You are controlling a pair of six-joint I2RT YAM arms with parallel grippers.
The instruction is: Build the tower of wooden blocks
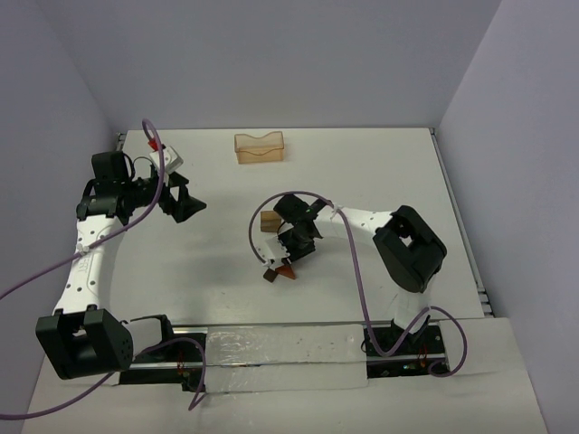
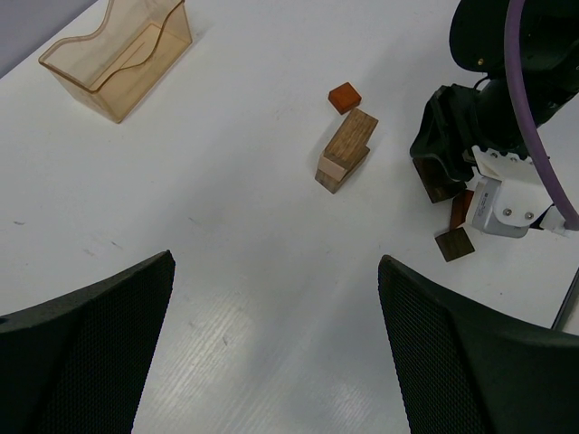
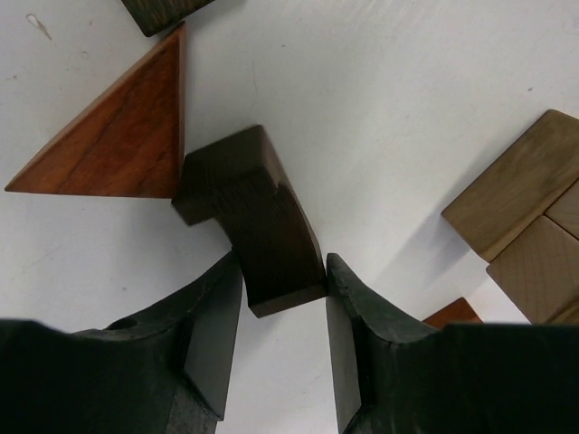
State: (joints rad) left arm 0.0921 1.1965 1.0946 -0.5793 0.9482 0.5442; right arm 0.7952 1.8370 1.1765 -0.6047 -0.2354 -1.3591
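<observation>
R pincer (image 3: 283, 276) was clenched on dark brown block (image 3: 240, 190), which seemed to rest on surface (image 3: 389, 90), touching red wedge (image 3: 118, 136), w/ tan blocks (image 3: 520, 194) nearby. L pincer (image 2: 276, 271) was released, well apart. Prob best: lift straight up, slowly, so wedge didn't drag.

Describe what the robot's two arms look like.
Left arm and right arm: white links, black joints and bases. A purple cable loops along each. The left end effector has black fingers with a fine mesh texture.
</observation>
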